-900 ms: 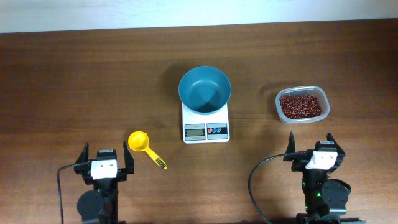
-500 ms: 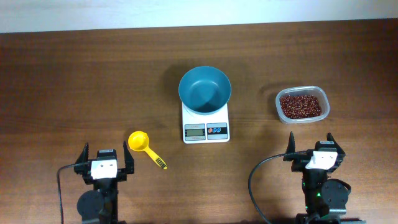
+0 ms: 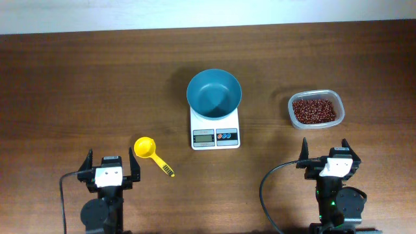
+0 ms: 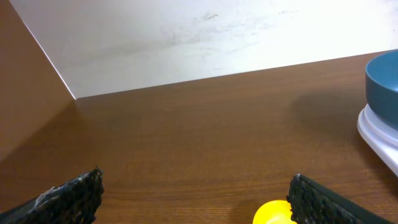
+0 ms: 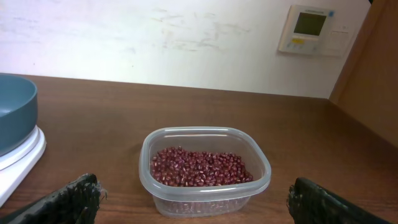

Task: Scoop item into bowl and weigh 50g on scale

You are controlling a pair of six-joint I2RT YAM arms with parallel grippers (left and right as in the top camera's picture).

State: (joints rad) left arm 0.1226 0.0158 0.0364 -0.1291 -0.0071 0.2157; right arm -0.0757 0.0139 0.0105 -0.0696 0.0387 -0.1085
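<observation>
nothing has started yet. both arms sit at the near edge of the table. the left gripper (image 3: 110,155) is spread wide and empty, and the yellow scoop (image 3: 144,146) lies just beside its right finger. the right gripper (image 3: 324,143) is spread wide and empty too, facing the clear tub (image 5: 205,186). the beans (image 3: 314,109) lie heaped in that tub, right of the scale (image 3: 215,135) and apart from it. the teal bowl (image 3: 214,93) sits empty on the scale. the step in hand is probably fetching the scoop — next, the left gripper must pinch its thin, flat-lying handle low and square.
</observation>
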